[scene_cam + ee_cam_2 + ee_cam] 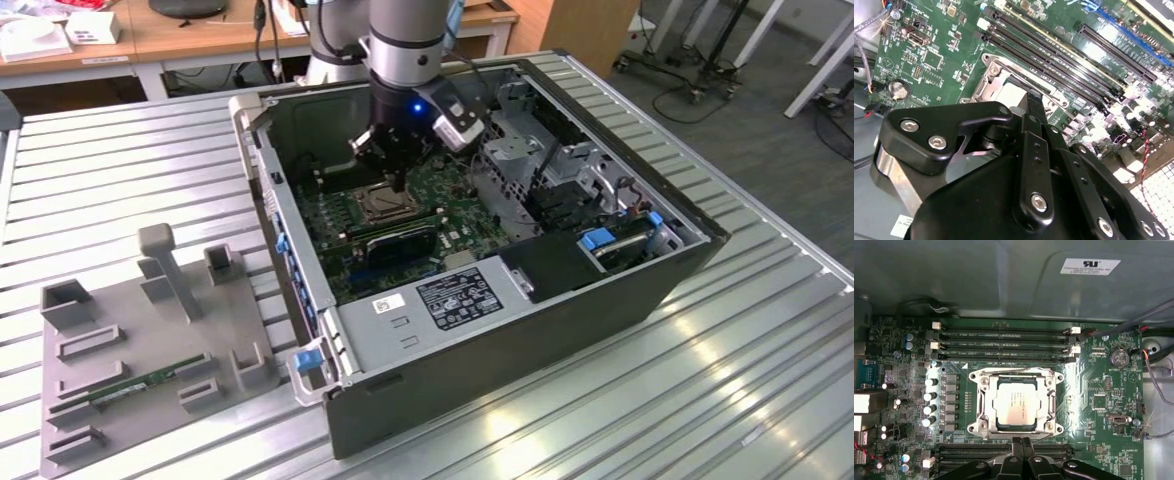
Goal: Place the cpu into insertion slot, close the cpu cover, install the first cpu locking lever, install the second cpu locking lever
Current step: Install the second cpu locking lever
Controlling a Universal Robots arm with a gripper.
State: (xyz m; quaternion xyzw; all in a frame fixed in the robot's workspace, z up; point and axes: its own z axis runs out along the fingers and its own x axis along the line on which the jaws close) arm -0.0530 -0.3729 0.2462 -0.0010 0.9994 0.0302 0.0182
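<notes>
While looking down into the open case in the exterior view, found the gripper lowered over the motherboard, just above the slot. Saw its two black fingers pressed flat together in the first wrist view, with no gap between them and nothing held. Found the tips at the slot's edge, on the side facing one bank of memory slots; could not tell whether touching the metal or just clear of it. Noted the same closed pair in the second wrist view, gripper ending right beside the silvery frame.

Found the cpu already seated flat in the slot, dull metal top up, square to the surround. Saw the cover lying down around it, its cut-out framing the chip and its corners flat on the board. Made out a thin wire lever running along the cover's far edge; could not tell whether latched. Caught a pale patch of the cpu past the fingers in the second wrist view.

Noted a second bank of memory slots beyond the slot, near the case wall. Saw the case lying on a ribbed metal table, and to the exterior view's left a grey fixture carrying a green memory stick, well apart from the gripper.
</notes>
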